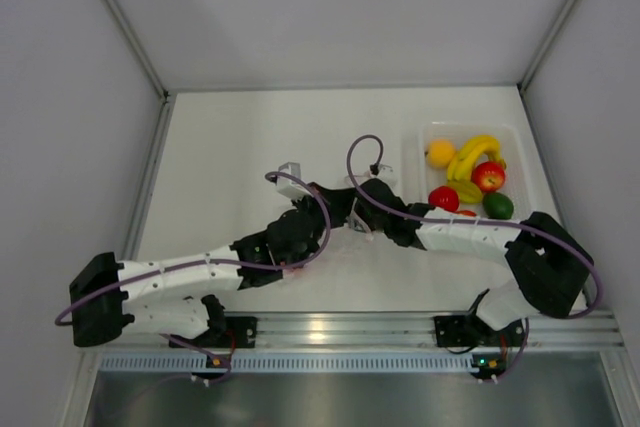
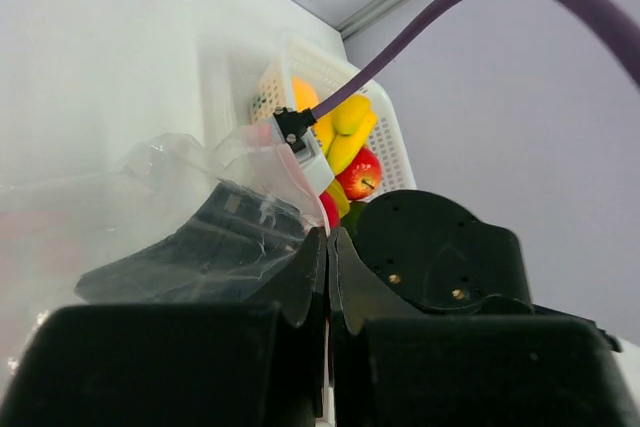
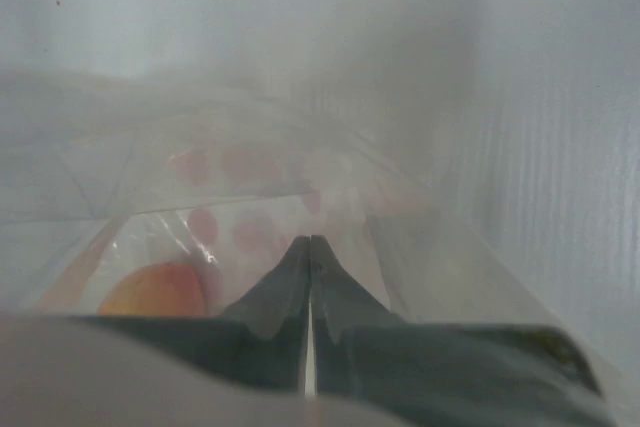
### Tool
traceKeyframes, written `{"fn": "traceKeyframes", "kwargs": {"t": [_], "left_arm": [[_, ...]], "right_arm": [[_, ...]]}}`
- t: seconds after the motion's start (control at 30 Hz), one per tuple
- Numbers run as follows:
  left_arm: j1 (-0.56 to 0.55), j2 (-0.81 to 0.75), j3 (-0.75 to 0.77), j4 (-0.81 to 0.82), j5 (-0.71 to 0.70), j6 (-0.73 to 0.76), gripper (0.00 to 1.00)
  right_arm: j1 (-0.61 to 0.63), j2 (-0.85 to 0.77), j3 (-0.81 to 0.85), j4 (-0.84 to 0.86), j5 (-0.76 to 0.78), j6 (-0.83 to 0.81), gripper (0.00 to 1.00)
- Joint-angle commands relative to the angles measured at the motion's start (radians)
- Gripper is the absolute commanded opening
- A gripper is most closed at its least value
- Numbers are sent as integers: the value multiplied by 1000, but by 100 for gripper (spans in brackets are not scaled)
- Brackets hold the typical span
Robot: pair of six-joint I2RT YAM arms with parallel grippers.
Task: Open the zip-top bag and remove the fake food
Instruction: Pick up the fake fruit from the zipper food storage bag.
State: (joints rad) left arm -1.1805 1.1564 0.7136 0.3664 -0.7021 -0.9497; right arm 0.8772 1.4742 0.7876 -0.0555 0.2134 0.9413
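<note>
We see two robot arms meeting at the middle of a white table [image 1: 240,137], both working on a clear, crinkly bag [image 2: 190,197] between them. The left gripper [image 2: 328,247] is clenched, its two black fingers pressed flat together. The bag's film rises from between their tips and drapes over one finger, so we judge it is pinching one wall of the bag. The right gripper [image 3: 310,257] is likewise clenched, its fingers meeting in a thin line, with clear plastic printed in pale pink dots spreading out just ahead of it. It appears to be inside the bag, though the nearest film is blurred. From above, the bag is almost hidden under the robot arms. Through the plastic, in the right wrist view, we make out one round orange-pink piece of fake food [image 3: 150,292] inside the bag, low and to the left of the fingers. Well apart, at the right side of the table, a tray [image 1: 421,172] holds bananas [image 1: 472,155], an apple [image 1: 489,177], an orange [image 1: 440,153], a tomato [image 1: 443,198] and a lime [image 1: 497,205]. We judge the step in hand to be reaching into the bag: the left gripper has its edge, and the mouth is open with the right gripper inside. The next move calls for moving the right gripper to the fake food without the thin film slipping from the left gripper's pinch. The right gripper is already reaching in for the piece.
</note>
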Motion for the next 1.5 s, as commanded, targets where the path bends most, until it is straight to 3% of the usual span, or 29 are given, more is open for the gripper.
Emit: {"fn": "traceKeyframes", "kwargs": {"t": [0.0, 0.33, 0.5, 0.77, 1.23, 1.47], "left_arm": [[2, -11, 56, 75, -31, -57, 0], [-7, -107, 17, 75, -154, -26, 0], [-7, -83, 18, 72, -163, -6, 0], [-7, -32, 58, 74, -168, 15, 0], [-7, -29, 92, 103, -106, 60, 0], [-8, -9, 92, 106, -85, 68, 0]], "right_arm": [[13, -11, 45, -107, 127, -67, 0], [-1, -129, 52, -248, 245, -219, 0], [0, -236, -22, -58, 23, -344, 0], [0, -249, -13, 63, -265, -444, 0], [23, -34, 73, 192, -502, -196, 0], [22, -15, 111, 143, -390, -22, 0]]}}
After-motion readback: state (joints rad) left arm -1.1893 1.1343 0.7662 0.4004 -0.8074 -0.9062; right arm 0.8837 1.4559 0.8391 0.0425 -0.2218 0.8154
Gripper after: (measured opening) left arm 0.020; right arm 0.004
